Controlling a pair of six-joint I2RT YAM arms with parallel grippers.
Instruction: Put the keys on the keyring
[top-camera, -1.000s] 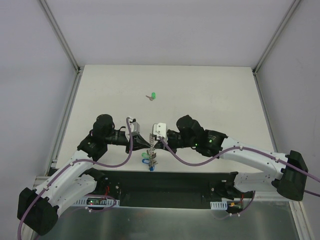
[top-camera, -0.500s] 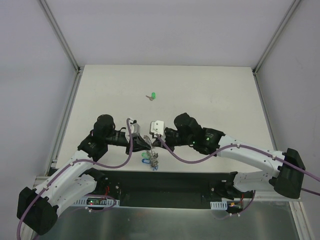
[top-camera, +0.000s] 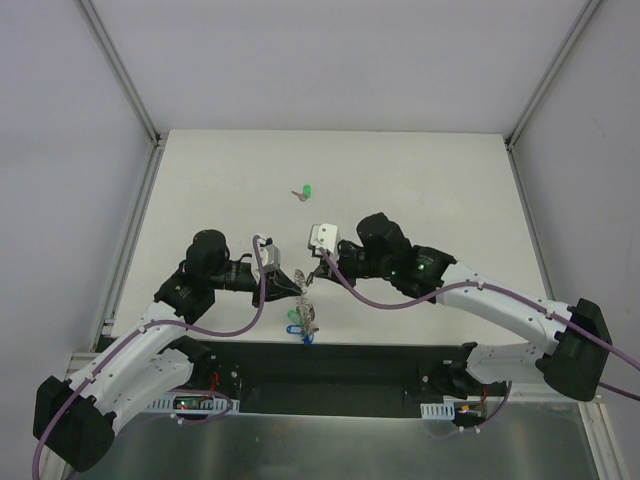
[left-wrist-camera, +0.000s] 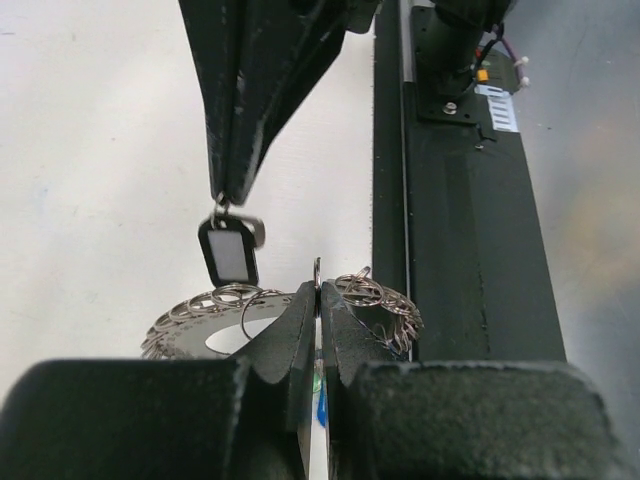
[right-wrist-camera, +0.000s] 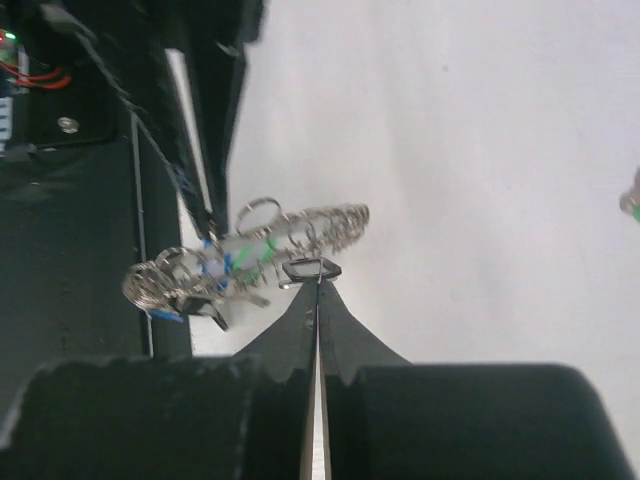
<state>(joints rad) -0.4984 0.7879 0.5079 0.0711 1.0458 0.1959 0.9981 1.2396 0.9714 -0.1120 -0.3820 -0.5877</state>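
The keyring (left-wrist-camera: 200, 322), a flat grey ring with wire loops round its rim, hangs above the table's near edge. My left gripper (left-wrist-camera: 318, 292) is shut on one rim loop. A blue and a green key hang from the keyring (top-camera: 303, 316). A black key (left-wrist-camera: 228, 251) dangles just over the ring's rim, and my right gripper (right-wrist-camera: 318, 284) is shut on the small loop at the black key's (right-wrist-camera: 312, 268) head. Both grippers meet over the ring, left gripper (top-camera: 292, 286) and right gripper (top-camera: 311, 276). Another green key (top-camera: 306, 190) lies alone farther back on the table.
The black base rail (left-wrist-camera: 470, 250) with wiring runs along the table's near edge, right beside the keyring. White walls and metal frame posts (top-camera: 120, 70) enclose the white table (top-camera: 430, 190).
The right arm's wrist has swung back and to the right while its fingertips have drawn back a little from the keyring with the black key. The left arm and the ring have barely moved.
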